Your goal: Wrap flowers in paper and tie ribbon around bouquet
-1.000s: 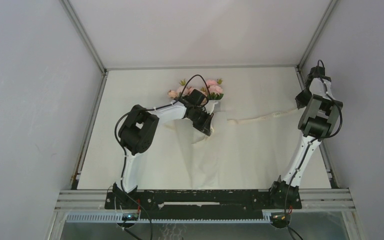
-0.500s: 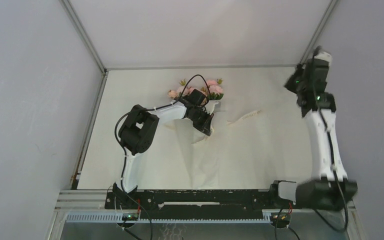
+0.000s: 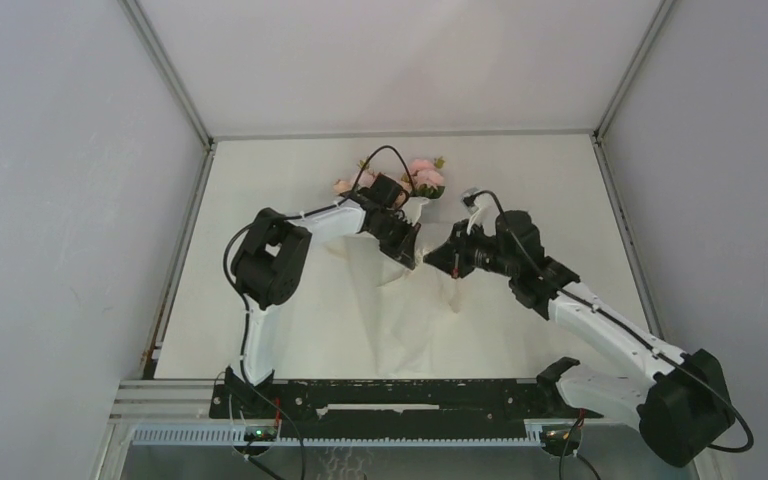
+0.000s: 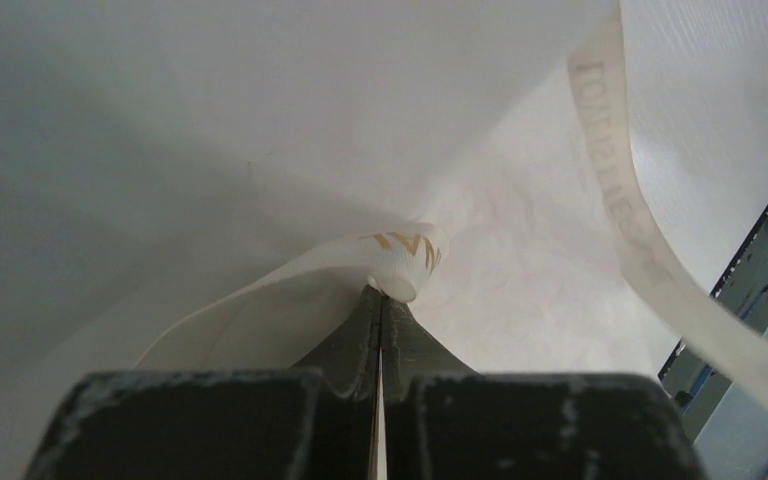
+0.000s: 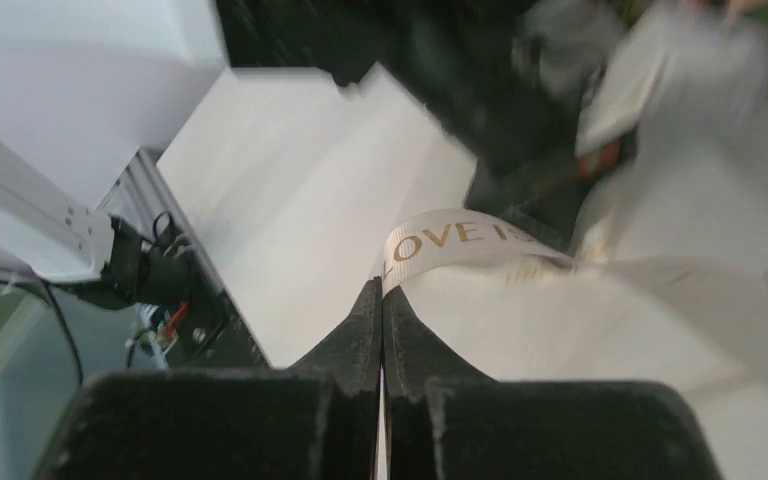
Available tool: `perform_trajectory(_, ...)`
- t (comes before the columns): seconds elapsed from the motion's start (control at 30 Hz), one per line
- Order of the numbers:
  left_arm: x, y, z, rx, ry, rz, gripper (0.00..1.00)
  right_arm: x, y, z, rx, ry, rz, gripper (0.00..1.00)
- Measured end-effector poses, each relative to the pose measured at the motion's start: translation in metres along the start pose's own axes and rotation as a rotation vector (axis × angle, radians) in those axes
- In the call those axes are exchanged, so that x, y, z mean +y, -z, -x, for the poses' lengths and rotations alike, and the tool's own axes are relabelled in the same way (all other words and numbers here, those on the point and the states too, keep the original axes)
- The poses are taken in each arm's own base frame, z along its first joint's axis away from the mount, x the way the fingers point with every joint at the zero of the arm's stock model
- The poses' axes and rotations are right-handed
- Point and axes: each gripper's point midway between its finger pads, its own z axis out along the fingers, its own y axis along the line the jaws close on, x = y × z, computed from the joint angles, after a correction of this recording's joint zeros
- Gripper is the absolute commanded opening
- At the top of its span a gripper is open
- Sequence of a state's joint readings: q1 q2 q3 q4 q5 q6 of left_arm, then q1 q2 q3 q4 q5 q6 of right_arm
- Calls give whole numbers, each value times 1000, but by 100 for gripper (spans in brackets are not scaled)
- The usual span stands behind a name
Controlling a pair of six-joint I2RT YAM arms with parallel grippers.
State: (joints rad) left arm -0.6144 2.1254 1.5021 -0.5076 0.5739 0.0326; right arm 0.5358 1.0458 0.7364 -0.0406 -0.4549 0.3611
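Now my right claw, closed on the ribbon, has swung in from the right edge of the desk to meet my left claw, also pinching what looks like ribbon beside the bouquet; tying can likely begin.

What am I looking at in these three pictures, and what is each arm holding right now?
Two white-and-black robot arms work at a pale table. The wide picture looks down from above and behind them; each close-up comes from a camera on one wrist. On the table lie a large thin white paper sheet and a bunch of pale pink flowers. The left tool and the right tool are both shut, each pinching the narrow cream ribbon with gold lettering.
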Motion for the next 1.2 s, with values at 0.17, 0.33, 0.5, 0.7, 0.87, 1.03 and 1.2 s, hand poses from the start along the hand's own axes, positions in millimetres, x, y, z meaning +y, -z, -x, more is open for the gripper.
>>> perform_trajectory(0.17, 6, 10, -1, -18, 18, -6, 0, -9, -27, -35, 68, -104, 22, 0)
perform_trajectory(0.33, 6, 20, -9, -25, 38, -21, 0, -36, -67, -58, 114, -214, -7, 0)
perform_trajectory(0.5, 1, 48, -14, -54, 29, -24, 0, -74, -89, -74, 125, -330, -73, 0)
perform_trajectory(0.7, 9, 97, -21, -73, -32, 29, 0, -91, -107, -61, 97, -353, -88, 0)
perform_trajectory(0.87, -2, 123, -60, 76, -188, 53, 0, -91, -120, -34, 59, -336, -48, 0)
perform_trajectory(1.03, -58, 137, -106, 332, -407, -67, 0, -82, -144, -1, 37, -297, 32, 0)
perform_trajectory(1.2, -151, 152, -70, 312, -674, -203, 0, -77, -165, 7, 52, -286, 104, 0)
